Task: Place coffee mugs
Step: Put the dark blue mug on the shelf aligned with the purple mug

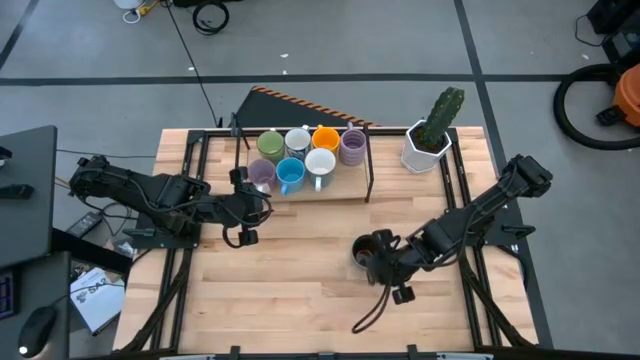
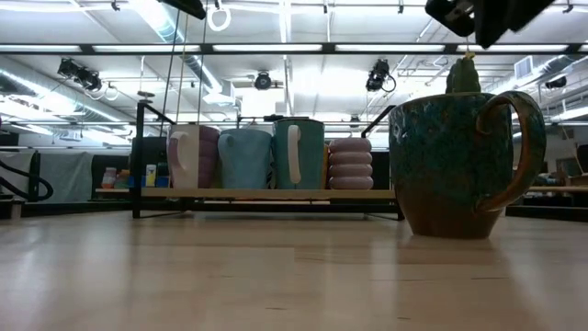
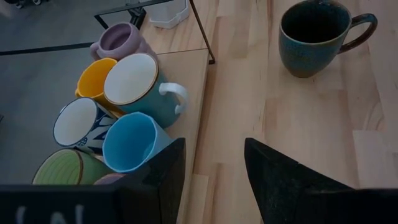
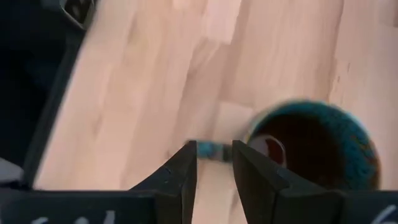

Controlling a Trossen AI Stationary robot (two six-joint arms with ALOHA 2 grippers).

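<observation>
Seven mugs stand crowded on a low wooden shelf (image 1: 345, 190) at the table's far side: green (image 1: 270, 146), white (image 1: 297, 140), orange (image 1: 325, 138), lavender (image 1: 353, 146), lavender (image 1: 261, 173), blue (image 1: 290, 175), white (image 1: 320, 165). A dark teal-brown mug (image 1: 364, 250) stands upright on its base on the table (image 2: 455, 165), handle (image 4: 214, 151) toward the near side. My right gripper (image 4: 214, 157) hovers above that handle, open by a narrow gap, clear of the mug in the low view (image 2: 482, 18). My left gripper (image 3: 214, 168) is open beside the shelf's near-left corner (image 1: 258, 205).
A white faceted pot with a green cactus (image 1: 432, 135) stands at the far right corner, right of the shelf. A black metal frame (image 1: 369, 165) rises around the shelf. Bare tabletop (image 1: 290, 290) spreads across the near half. Cables hang below both arms.
</observation>
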